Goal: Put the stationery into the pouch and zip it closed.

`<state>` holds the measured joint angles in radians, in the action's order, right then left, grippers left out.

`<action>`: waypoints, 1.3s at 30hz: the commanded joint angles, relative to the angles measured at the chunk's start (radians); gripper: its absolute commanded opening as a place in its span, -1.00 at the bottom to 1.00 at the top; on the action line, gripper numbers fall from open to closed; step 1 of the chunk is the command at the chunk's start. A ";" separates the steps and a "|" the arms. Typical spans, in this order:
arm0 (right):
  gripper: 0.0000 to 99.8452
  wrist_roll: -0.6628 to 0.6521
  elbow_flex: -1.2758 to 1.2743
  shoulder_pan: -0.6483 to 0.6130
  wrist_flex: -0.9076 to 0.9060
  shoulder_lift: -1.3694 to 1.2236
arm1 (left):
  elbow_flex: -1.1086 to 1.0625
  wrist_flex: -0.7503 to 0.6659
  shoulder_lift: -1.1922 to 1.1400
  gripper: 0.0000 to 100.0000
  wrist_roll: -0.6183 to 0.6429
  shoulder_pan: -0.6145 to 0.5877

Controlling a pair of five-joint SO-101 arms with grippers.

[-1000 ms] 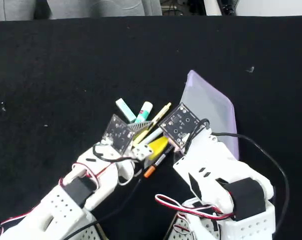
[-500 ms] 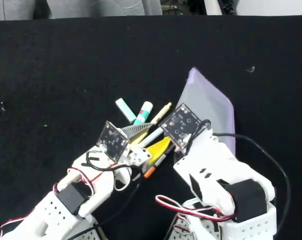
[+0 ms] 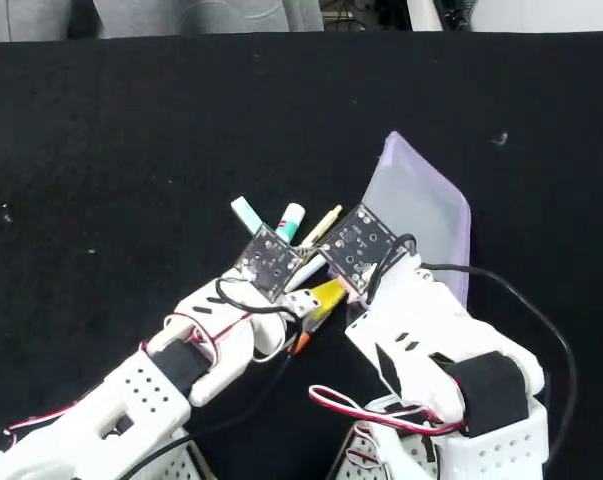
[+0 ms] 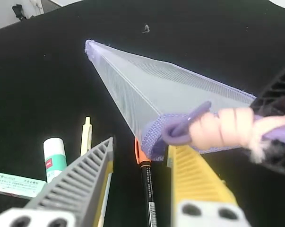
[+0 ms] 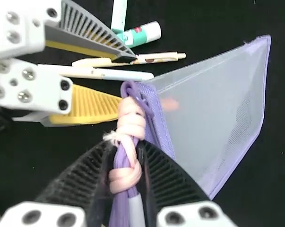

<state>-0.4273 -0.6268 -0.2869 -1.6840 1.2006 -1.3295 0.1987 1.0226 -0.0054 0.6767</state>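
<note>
A translucent purple mesh pouch (image 3: 421,215) lies tilted, its near corner lifted. My right gripper (image 5: 128,147) is shut on the pouch's zip end, where a peach cord (image 5: 128,125) is wound round the purple pull. My left gripper (image 4: 142,152) is open right at that corner (image 4: 154,137), with a grey finger (image 4: 81,179) on one side and a yellow finger (image 4: 199,189) on the other. An orange-tipped black pen (image 4: 146,184) lies on the table between them. A glue stick (image 4: 55,156), a cream pen (image 4: 85,137), a pale blue pen (image 5: 109,74) and a teal stick (image 3: 249,216) lie just beyond.
Black cloth (image 3: 131,140) covers the whole table, with wide free room to the far side and left. Both arms crowd the near middle, and their wrist boards (image 3: 359,248) hide part of the stationery from above.
My left gripper first drew back toward the near left, then came forward and right, up to the pouch's held corner. The right gripper kept its hold and the pouch barely shifted.
</note>
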 commanded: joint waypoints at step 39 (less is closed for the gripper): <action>-0.98 -0.132 0.012 0.184 -0.077 0.015 | 0.013 -0.287 -0.265 -0.94 -0.155 -0.077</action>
<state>-0.5025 -0.6268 -0.2025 -1.7331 1.2006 -1.3295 -0.0713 0.7572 -0.1465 0.6552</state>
